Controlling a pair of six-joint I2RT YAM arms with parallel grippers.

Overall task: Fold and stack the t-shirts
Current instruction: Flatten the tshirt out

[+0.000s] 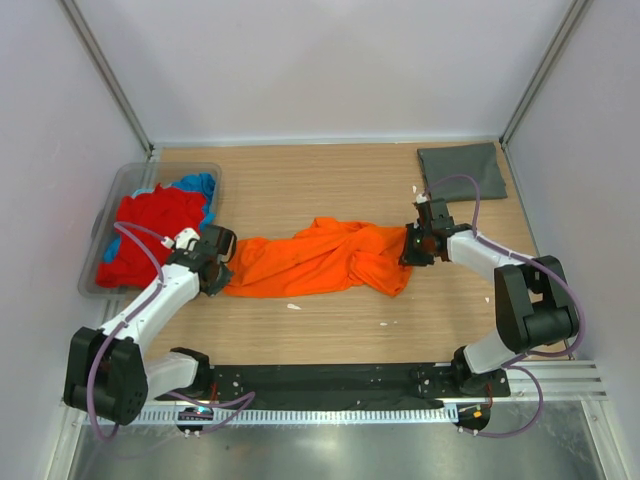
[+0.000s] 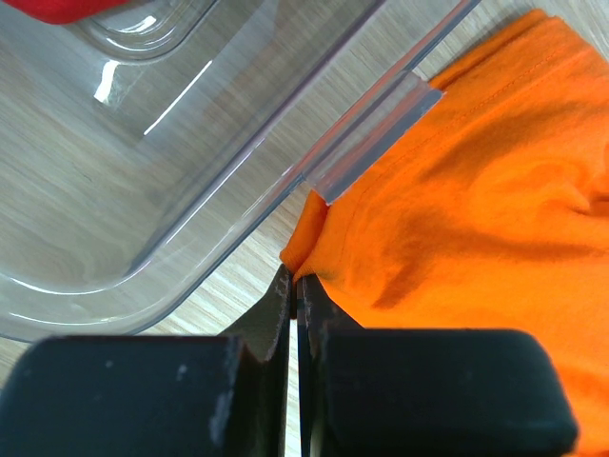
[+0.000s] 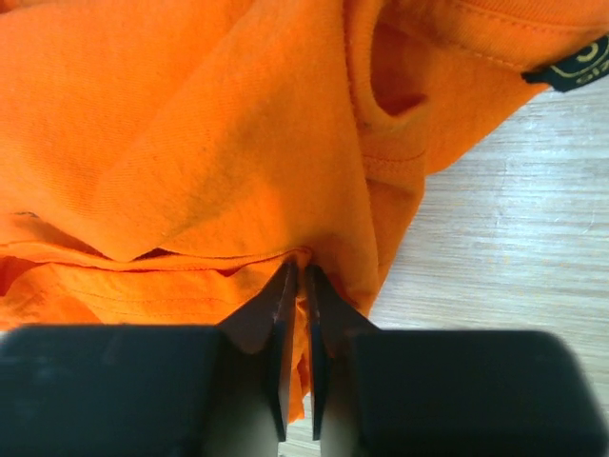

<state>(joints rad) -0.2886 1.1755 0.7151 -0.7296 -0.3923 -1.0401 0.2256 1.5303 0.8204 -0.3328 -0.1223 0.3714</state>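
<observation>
Clamped shut on opposite ends of the orange shirt [image 1: 320, 258] — left claw [image 1: 224, 272] on a corner just beside the clear tub [image 1: 105, 215], right claw [image 1: 406, 254] on a fold near the collar. Lying rumpled across the middle of the surface [image 1: 330, 180], with a grey shirt [image 1: 460, 170] folded at the far right corner — a red shirt [image 1: 150, 230] and a blue shirt [image 1: 200, 185] inside the tub.

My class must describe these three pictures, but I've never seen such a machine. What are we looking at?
Two robot arms stand at the near edge of a wooden table. The wide picture looks down from above; the other two come from a camera on each wrist. The left gripper and right gripper each pinch one end of the orange t-shirt lying between them. A grey t-shirt lies folded at the far right; a red t-shirt and a blue t-shirt sit in a clear tub on the left.
</observation>
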